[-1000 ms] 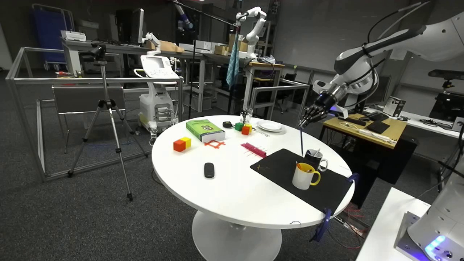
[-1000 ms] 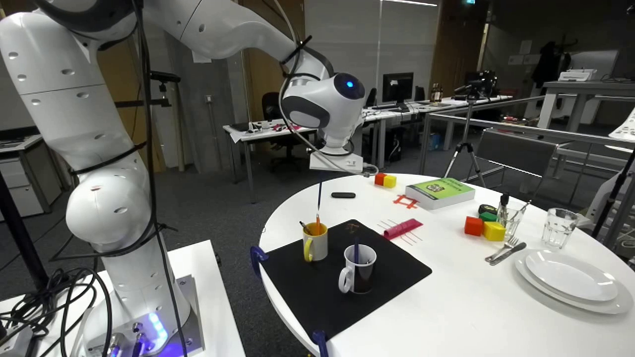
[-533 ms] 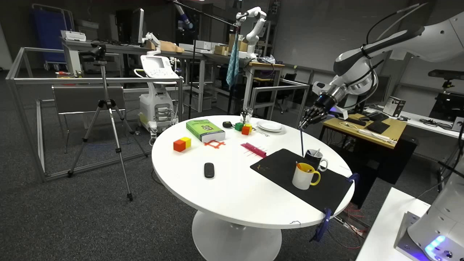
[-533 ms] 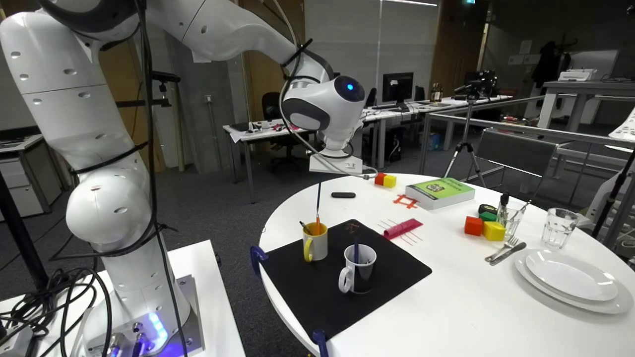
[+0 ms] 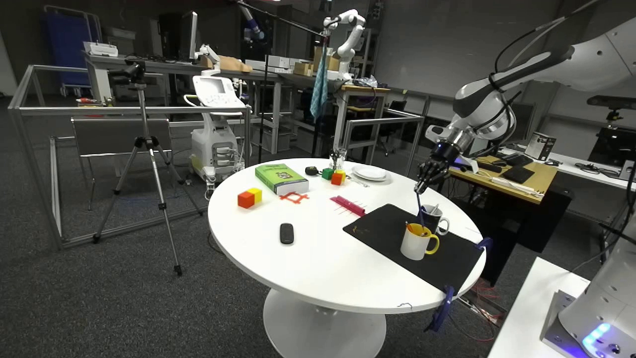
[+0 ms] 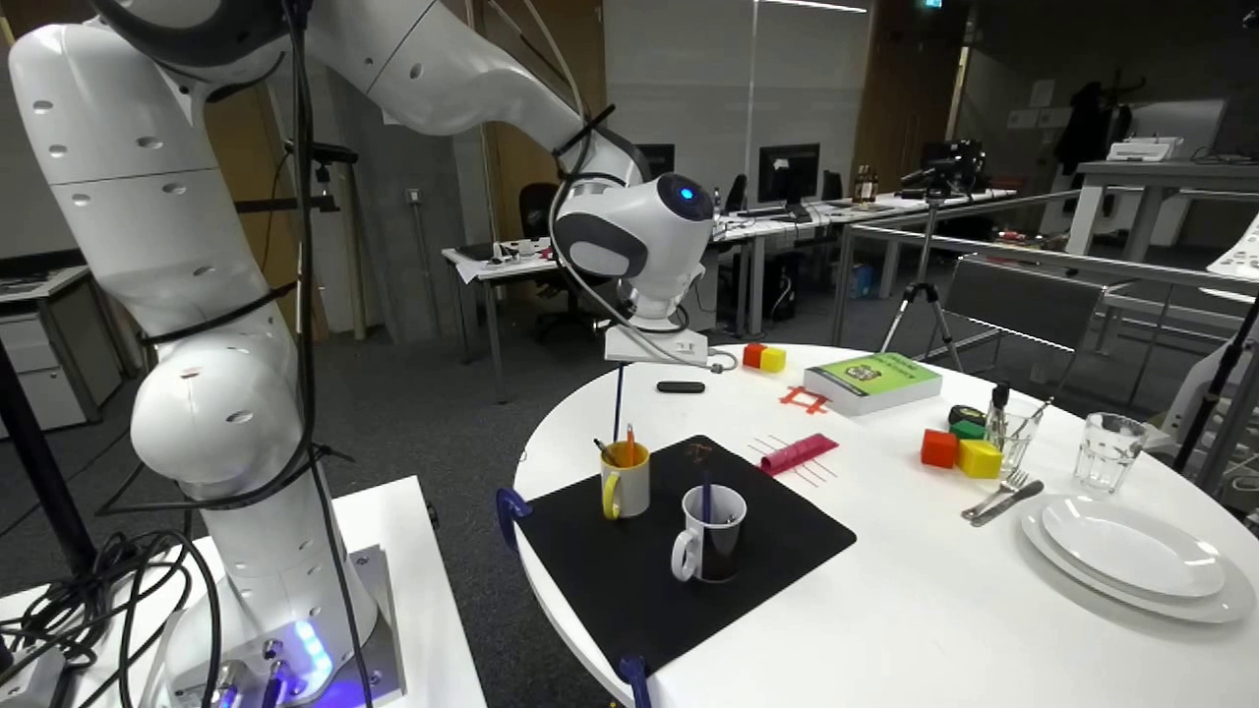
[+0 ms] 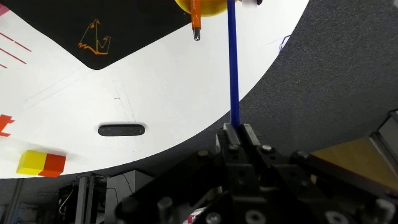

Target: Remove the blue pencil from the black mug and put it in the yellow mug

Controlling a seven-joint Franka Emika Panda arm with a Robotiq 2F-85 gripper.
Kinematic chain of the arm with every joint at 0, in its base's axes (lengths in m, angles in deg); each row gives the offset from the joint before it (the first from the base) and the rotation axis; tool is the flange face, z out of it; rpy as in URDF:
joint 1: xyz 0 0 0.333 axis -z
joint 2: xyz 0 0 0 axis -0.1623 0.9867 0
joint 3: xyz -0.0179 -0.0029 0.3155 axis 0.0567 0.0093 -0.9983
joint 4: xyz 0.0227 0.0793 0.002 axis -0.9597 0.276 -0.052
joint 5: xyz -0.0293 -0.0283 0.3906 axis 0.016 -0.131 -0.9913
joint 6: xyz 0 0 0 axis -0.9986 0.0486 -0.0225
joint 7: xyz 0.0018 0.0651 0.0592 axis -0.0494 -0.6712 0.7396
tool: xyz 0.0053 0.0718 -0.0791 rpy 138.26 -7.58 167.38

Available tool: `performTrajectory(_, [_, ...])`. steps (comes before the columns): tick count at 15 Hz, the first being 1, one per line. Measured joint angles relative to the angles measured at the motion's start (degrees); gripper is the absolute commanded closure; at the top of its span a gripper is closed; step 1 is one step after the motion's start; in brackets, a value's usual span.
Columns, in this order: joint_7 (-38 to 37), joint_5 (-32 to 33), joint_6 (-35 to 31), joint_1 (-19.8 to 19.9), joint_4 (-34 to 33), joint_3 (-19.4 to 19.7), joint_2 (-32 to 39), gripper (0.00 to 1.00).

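- Wrist view: showing black two-finger gripper clamped on upper end of long thin blue pencil, aimed at rim of white-sided ceramic-looking yellow mug; leaving lower end out of frame.
- Risk: held by one end only, so likely to pivot if bumped. Might snag on orange metal-tipped pen sharing that mouth.
- Count: 1 matte black mat, 1 slim black remote-like oblong, 1 yellow cube, 1 red cube.
- In an exterior view: see pencil outside white-handled cylindrical black mug and reaching down to yellow mug's mouth just beside. Cannot tell whether inside or only above.
- Risk: if released while leaning on rim, likely to topple onto mat. If pushed sideways, could knock yellow mug into black one.
- Count: 2 mugs, 2 dark blue clamps, 1 magenta roll-shaped piece.
- In an exterior view: see second thin blue stick standing in black mug, kind unclear. See pencil stop at or behind yellow mug's far rim; cannot tell which.
- Risk: if lowered slightly off, would slide down outside wall.
- Count: 2 red cubes, 2 yellow cubes, 1 green cube, 2 clear glasses, 2 white round plates, 1 fork, 1 knife, 1 thick green book.
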Motion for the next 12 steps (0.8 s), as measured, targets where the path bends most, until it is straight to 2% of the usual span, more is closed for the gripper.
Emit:
performTrajectory(5, [5.57,1.77,-2.61,0.0,1.39,-0.03,0.28,0.98])
performTrajectory(12, [16.99,0.18,-4.14,-0.02,2.72,-0.04,1.69,0.98])
